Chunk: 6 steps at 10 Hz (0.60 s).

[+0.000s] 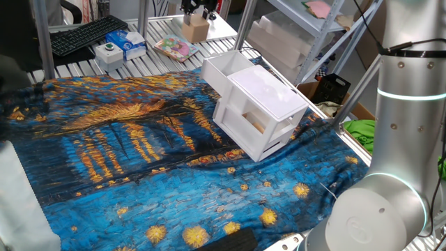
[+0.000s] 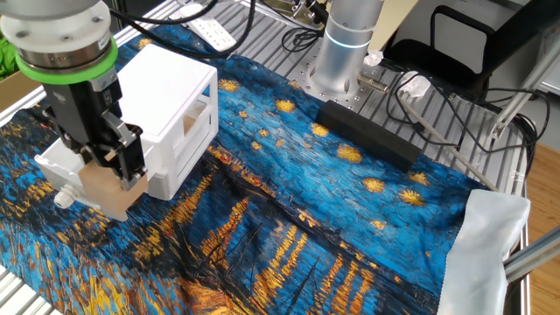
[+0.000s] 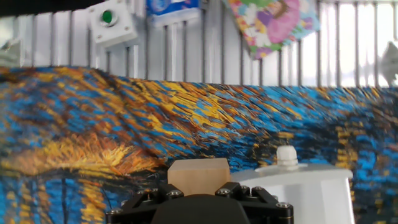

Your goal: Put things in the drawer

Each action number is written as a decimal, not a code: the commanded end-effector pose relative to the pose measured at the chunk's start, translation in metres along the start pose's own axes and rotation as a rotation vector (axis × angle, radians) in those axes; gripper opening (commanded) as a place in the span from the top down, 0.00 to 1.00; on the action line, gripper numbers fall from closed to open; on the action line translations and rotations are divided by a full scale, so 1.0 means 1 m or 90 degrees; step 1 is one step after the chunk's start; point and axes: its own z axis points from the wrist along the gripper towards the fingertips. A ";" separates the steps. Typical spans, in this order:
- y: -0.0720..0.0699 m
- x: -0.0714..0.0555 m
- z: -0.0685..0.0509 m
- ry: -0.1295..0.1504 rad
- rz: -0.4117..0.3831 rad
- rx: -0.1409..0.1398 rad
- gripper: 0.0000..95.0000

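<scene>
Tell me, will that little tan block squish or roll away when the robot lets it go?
Probably neither. The block keeps sharp, straight edges between the gripper fingers, so it looks stiff. Its flat faces should make it sit rather than roll. It seems light, judging by its plain wood-like look.

Two fixed views face the cabinet from opposite sides — hand view low, close

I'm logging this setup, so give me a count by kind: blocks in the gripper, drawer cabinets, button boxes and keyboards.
Tan block, held in the gripper: 1
White drawer cabinet: 1
White button box with a green button: 1
Black keyboard: 1
Total: 4
</scene>
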 end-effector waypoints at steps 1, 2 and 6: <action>0.000 -0.001 -0.001 0.004 0.064 0.008 1.00; 0.000 -0.001 -0.001 0.004 0.063 0.008 1.00; 0.000 -0.001 -0.001 -0.011 0.068 0.019 1.00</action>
